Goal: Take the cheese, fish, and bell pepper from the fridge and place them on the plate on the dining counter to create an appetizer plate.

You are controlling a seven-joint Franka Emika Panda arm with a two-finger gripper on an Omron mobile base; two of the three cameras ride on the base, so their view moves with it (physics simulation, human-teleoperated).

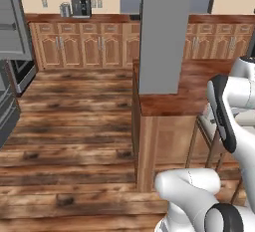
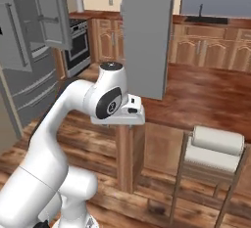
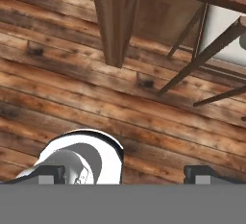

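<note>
Gripper point(image 3: 125, 174) wide open, holding nothing, aimed at floor; fridge point(image 2: 29, 51) open at 10 o'clock, dining counter point(image 2: 206, 100) at 12 to 1 o'clock; no food fetched yet.

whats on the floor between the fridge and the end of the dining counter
Bare wooden floor. In the left base view, nothing stands between the fridge at the left edge and the dining counter.

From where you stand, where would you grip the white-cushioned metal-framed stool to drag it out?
Probably a thin dark upright just under the seat of the white-cushioned stool, approached from the open floor side. The cushion looks too broad for the fingers; the reddish-brown wooden counter blocks the far side.
</note>
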